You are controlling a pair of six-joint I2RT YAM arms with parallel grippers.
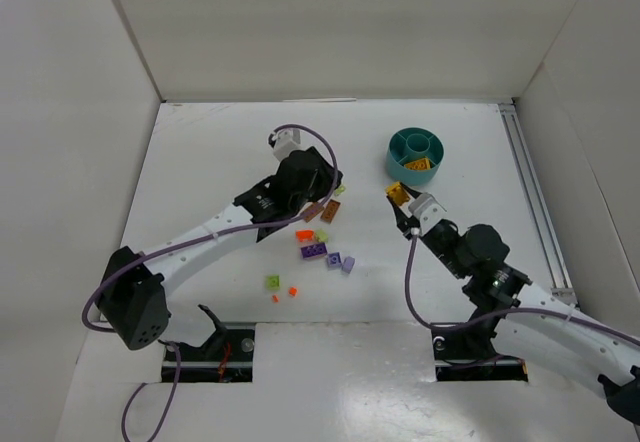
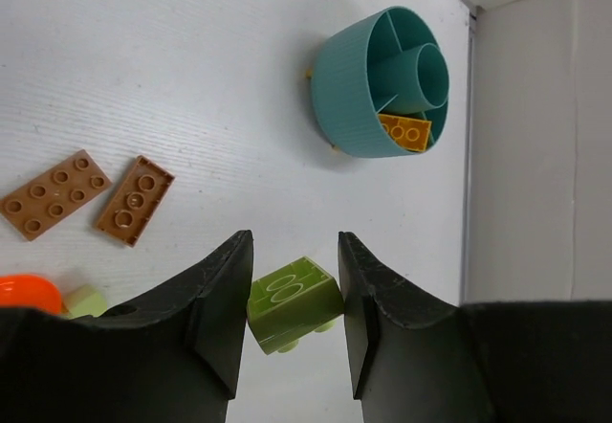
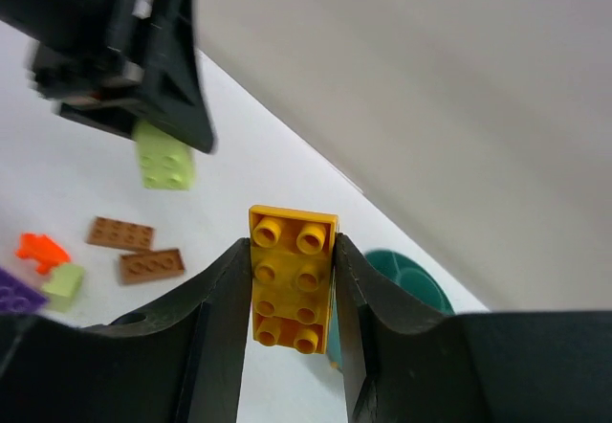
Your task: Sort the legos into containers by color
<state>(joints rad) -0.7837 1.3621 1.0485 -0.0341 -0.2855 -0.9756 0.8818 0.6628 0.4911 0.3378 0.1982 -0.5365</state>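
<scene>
One yellow-orange plate [image 1: 418, 164] is lodged in the dish [image 1: 396, 158], a second plate [image 3: 292, 289] is clamped in the right tool [image 3: 293, 246], a green brick [image 2: 295, 306] in the left tool [image 2: 295, 251], and the other legos [image 1: 313, 251] are left unsorted.

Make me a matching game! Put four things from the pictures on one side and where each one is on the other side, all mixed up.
1. light green brick
2. yellow plate
3. brown plates
4. teal dish

A. flat on the table
B. in the right gripper
C. has an orange brick inside
D. in the left gripper

Pairs: 1-D, 2-B, 3-A, 4-C
</scene>
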